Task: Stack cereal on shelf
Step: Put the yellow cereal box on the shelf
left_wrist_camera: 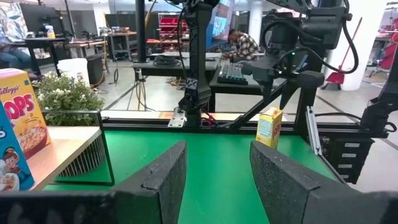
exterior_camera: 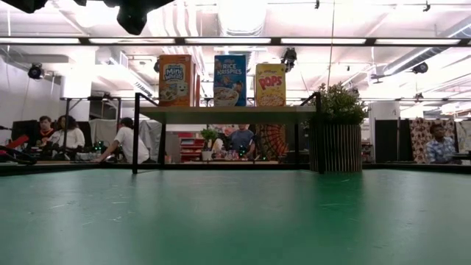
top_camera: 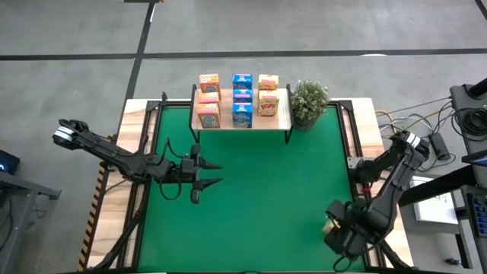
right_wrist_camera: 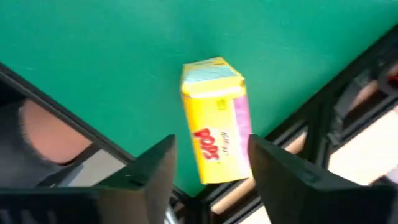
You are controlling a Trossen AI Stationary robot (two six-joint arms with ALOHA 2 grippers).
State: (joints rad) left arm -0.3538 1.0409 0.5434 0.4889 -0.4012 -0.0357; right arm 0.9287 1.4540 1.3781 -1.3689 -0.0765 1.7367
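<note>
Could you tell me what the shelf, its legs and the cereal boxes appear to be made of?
The shelf top looks like pale wood with a matte finish, judging by its light grain colour. Its legs appear to be thin black metal, slim and dark. The cereal boxes look like printed cardboard: flat faces, sharp edges, bright graphics.

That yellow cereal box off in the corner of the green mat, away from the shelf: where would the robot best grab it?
Probably across its two broad printed faces, coming down from above. The yellow box stands upright near the mat's edge, and the right hand hovers over it, open, its fingers on either side. The box looks narrow enough to fit between them. The left hand waits, open, at mid-mat.
</note>
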